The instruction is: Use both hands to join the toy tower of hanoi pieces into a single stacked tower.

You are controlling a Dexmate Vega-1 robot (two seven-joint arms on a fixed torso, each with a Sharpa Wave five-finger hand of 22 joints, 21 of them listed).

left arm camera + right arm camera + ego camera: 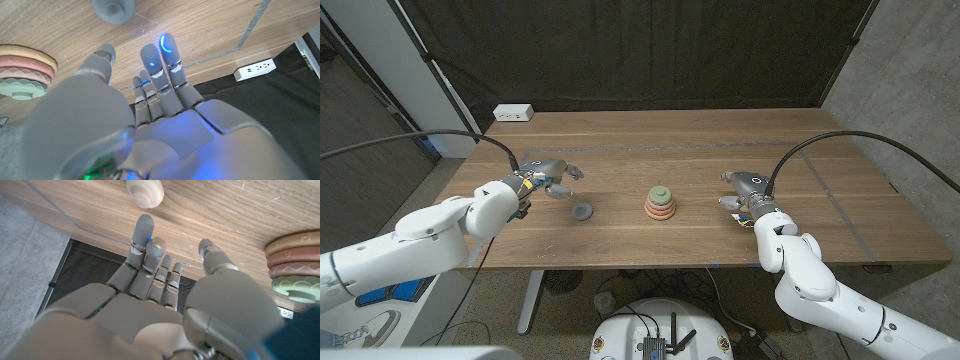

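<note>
Standing mid-table, the ring stack (660, 203) has a grey piece (582, 211) at its 9 o'clock and a cream piece (144, 192) at its 3 o'clock. Left hand (546, 177) and right hand (744, 190) hover empty, fingers loosely extended, above the wooden table (650, 140).

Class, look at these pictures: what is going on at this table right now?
A two-armed robot is partway through building a toy ring tower. A short stack of rings, tan, pink and green, stands mid-table. A loose grey piece lies on the table near the left hand, and a loose cream piece lies by the right hand. Both hands have their fingers spread and hold nothing, so the two loose pieces are not yet on the stack.
</note>
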